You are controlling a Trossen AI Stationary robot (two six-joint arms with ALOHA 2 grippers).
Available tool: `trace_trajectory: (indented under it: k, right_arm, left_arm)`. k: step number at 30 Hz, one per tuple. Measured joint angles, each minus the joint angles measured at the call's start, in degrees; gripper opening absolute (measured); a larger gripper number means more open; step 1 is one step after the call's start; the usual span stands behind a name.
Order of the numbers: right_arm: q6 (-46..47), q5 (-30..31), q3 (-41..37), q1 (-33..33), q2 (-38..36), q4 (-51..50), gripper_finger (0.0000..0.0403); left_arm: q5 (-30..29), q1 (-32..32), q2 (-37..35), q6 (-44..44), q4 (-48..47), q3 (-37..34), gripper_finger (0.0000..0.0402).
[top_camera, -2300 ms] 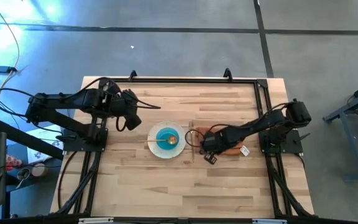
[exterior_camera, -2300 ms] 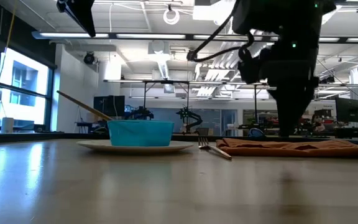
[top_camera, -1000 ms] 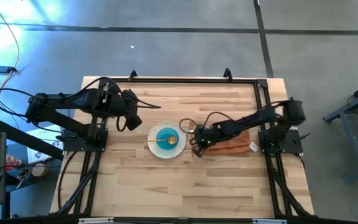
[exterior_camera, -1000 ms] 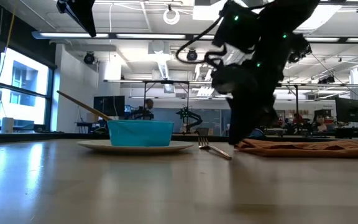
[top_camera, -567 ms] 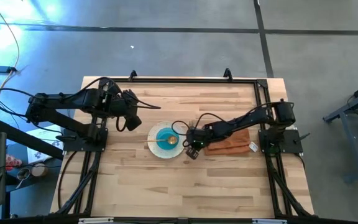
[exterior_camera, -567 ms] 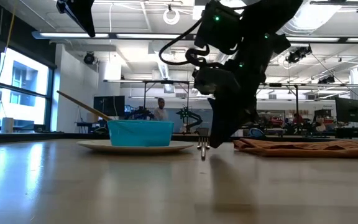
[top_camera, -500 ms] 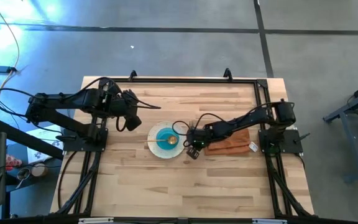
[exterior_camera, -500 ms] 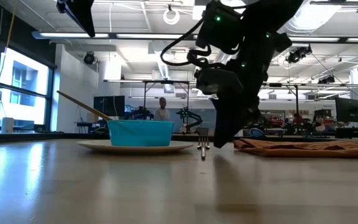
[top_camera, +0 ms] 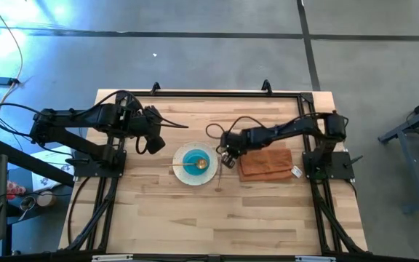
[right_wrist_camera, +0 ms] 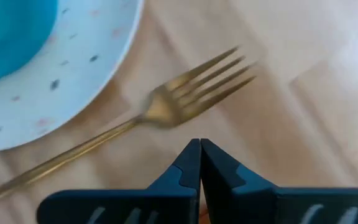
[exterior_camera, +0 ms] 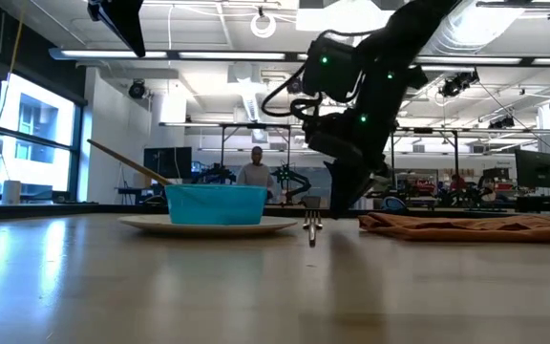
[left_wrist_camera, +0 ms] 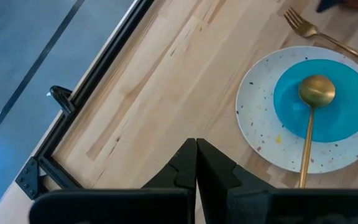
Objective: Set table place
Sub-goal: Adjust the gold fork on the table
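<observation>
A speckled white plate [top_camera: 182, 173] lies mid-table with a blue bowl [top_camera: 193, 161] on it. A gold spoon [top_camera: 201, 164] rests in the bowl, its handle over the rim. A gold fork [right_wrist_camera: 166, 109] lies flat beside the plate's right edge; it also shows in the low view [exterior_camera: 311, 226]. A rust-orange napkin [top_camera: 266, 164] lies flat farther right. My right gripper [top_camera: 226, 157] is shut and hovers close over the fork's neck, fingers [right_wrist_camera: 191, 163] pointing down. My left gripper [top_camera: 156, 143] is shut and empty, raised left of the plate.
A black rail [top_camera: 209, 94] runs along the table's far edge, with a clamp [left_wrist_camera: 59, 98] on it. The napkin's white tag [top_camera: 294, 172] sticks out at its right end. Bare planks lie along the table's near side [top_camera: 217, 225]. A person stands in the room beyond [exterior_camera: 256, 172].
My shut right gripper has gone from the napkin's left end toward the plate, then toward the far edge, sinking a little. The fork, which lay slanted, has been turned about on the table and now lies alongside the plate's right edge.
</observation>
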Motion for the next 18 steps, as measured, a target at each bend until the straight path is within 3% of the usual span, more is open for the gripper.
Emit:
trace_trajectory:
  k: [8, 18]
  right_arm:
    - [-5.7, -1.4, 0.0, -5.6, 0.0, 0.7, 0.0]
    - [-6.1, -2.0, 0.0, -6.1, 0.0, 3.3, 0.0]
  left_arm:
    - [0.0, 0.0, 0.0, 0.0, 0.0, 0.0, 0.0001]
    - [-0.3, 0.0, 0.0, 0.0, 0.0, 0.0, 0.0001]
